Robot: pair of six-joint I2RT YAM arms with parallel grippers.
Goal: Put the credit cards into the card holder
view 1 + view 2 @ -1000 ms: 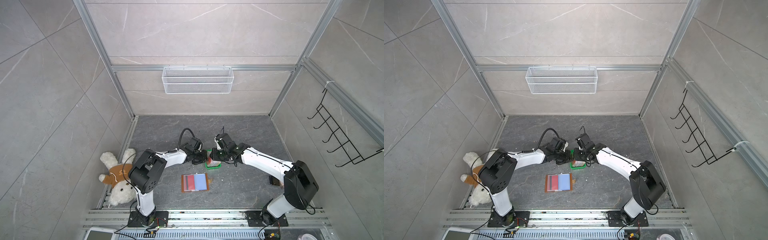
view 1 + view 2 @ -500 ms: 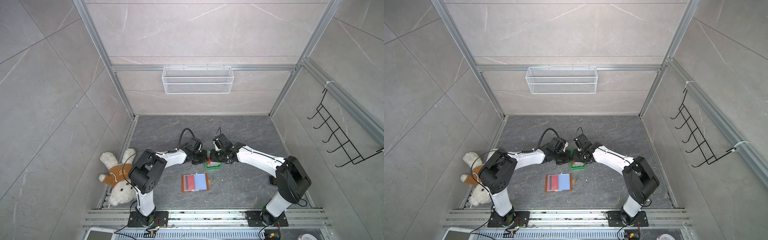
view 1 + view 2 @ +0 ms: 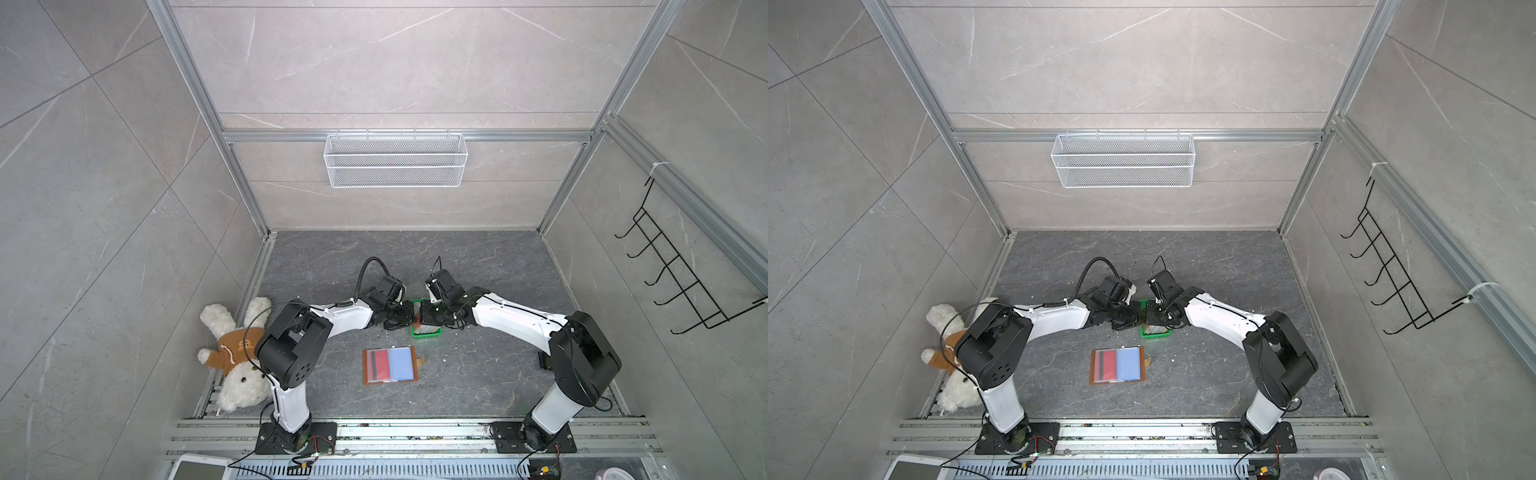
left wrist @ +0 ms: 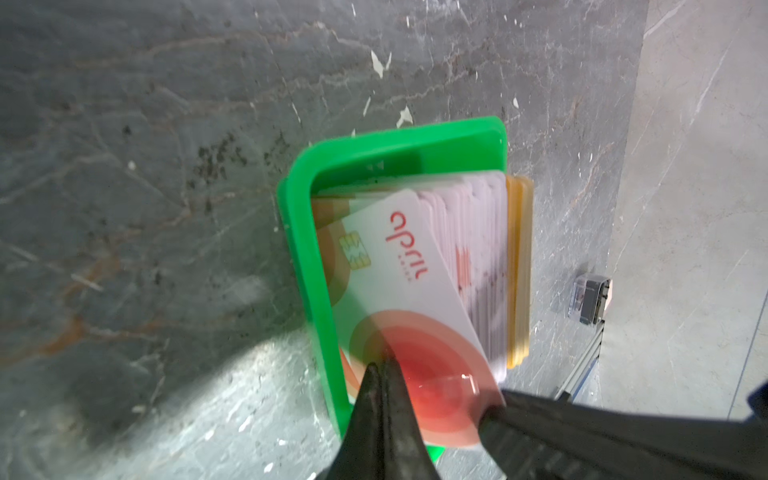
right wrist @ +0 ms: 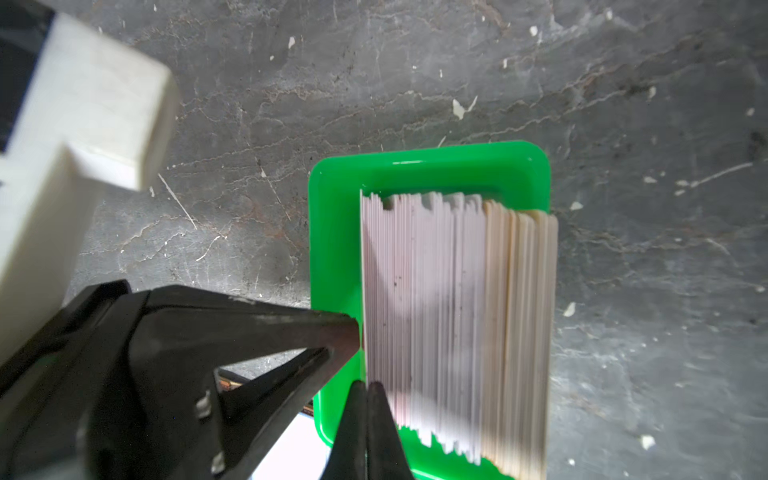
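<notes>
Pick-up step: right gripper (image 5: 366, 388) is pinched shut on the front credit card (image 4: 411, 266) in the green tray (image 4: 303, 257) at tabletop (image 4: 145, 208) centre, left gripper (image 4: 383, 372) closed empty against its face; next needs a lift to the card holder (image 3: 390, 365).

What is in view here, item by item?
cards: one stack, pale pink-white with red circles, on edge in the tray
tray: 1, green, mid-floor between the end effectors
card holder: 1, tan with blue panel, open flat on the floor near the tray
red card: 1, red with dark stripe, in the holder's sleeve
plush toy: 1, white in brown top, floor's left edge
basket: 1, white wire, back wall
hook rack: 1, black, right wall
small object: 1, dark, floor by right arm
arms: 2, white and black, front rail
left end effector: 1, black, shut, at the front card
right end effector: 1, black, shut, at the front card
</notes>
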